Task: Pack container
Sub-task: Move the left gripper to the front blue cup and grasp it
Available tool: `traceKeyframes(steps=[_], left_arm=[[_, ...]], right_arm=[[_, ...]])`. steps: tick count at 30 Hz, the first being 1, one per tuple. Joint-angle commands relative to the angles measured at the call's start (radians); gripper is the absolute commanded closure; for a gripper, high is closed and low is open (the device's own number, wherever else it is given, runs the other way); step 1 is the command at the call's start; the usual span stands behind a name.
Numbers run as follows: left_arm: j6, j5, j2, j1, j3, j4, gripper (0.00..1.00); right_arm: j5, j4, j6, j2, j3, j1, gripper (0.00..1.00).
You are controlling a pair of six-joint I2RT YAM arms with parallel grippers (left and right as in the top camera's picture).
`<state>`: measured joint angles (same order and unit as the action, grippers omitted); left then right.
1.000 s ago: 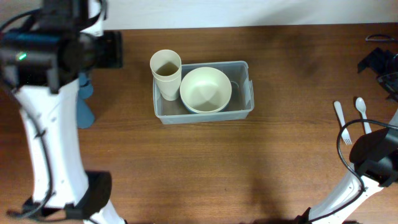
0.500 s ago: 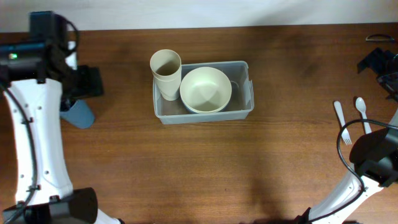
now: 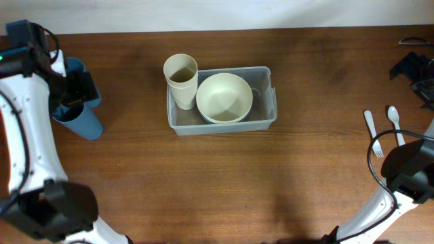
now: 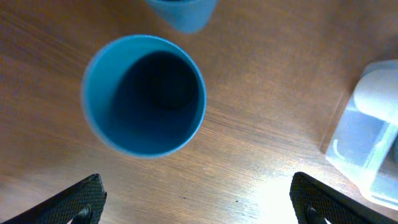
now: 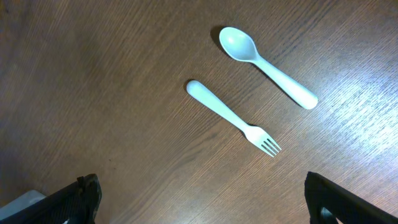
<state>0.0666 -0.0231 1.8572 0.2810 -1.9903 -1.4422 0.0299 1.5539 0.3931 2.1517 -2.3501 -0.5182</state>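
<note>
Over the right side of the wooden table [image 3: 203,183], the right gripper [image 5: 202,199] hangs with its jaws spread wide and nothing between them. Below it a pale fork [image 5: 233,117] and a pale spoon [image 5: 267,65] lie side by side on the wood, apart from each other and from the fingers.

Further in, about mid-table and toward its far half, sits the container [image 3: 224,127]. It is a clear, slightly frosted plastic bin, rectangular with rounded corners and a raised rim, and the wood shows dimly through its walls. It stands flat with its mouth facing up. Its long axis runs left to right across the overhead view, parallel to the far table edge, and its short sides face the two arms. A cream bowl [image 3: 224,97] rests inside, open side up, and fills the middle and right of the floor. A cream cup [image 3: 182,80] stands upright at the left end, touching the bowl's rim, with its mouth rising over the bin's far-left corner.

Well to the left, at much the same depth, the left gripper [image 4: 199,205] is released, its fingers wide apart and holding nothing. It hovers above an upright blue cup [image 4: 144,93]. A second blue cup [image 4: 183,11] stands just past the first one. A corner of the bin shows at the right edge of the left wrist view.
</note>
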Motion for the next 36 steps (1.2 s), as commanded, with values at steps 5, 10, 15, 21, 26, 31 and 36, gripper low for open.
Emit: traceKeyframes(steps=[5, 10, 15, 21, 26, 31, 36], left_arm=[[-0.03, 0.031, 0.144, 0.001, 0.011, 0.013, 0.04], [-0.031, 0.031, 0.207, 0.001, 0.011, 0.013, 0.11], [-0.031, 0.031, 0.237, 0.001, 0.011, 0.01, 0.11], [-0.03, 0.031, 0.254, 0.001, 0.011, 0.01, 0.45], [-0.03, 0.031, 0.255, 0.001, 0.011, 0.011, 0.84], [-0.03, 0.032, 0.254, 0.001, 0.011, 0.01, 0.98], [-0.029, 0.032, 0.253, 0.001, 0.003, -0.005, 0.98]], right_arm=[[-0.005, -0.002, 0.008, 0.0, 0.006, 0.002, 0.01], [-0.005, -0.002, 0.008, 0.0, 0.006, 0.002, 0.01], [-0.005, -0.002, 0.009, 0.0, 0.006, 0.002, 0.01], [-0.005, -0.002, 0.009, 0.0, 0.006, 0.002, 0.01], [-0.005, -0.002, 0.008, 0.0, 0.006, 0.002, 0.01], [-0.005, -0.002, 0.008, 0.0, 0.006, 0.002, 0.01], [-0.005, -0.002, 0.009, 0.0, 0.006, 0.002, 0.01]])
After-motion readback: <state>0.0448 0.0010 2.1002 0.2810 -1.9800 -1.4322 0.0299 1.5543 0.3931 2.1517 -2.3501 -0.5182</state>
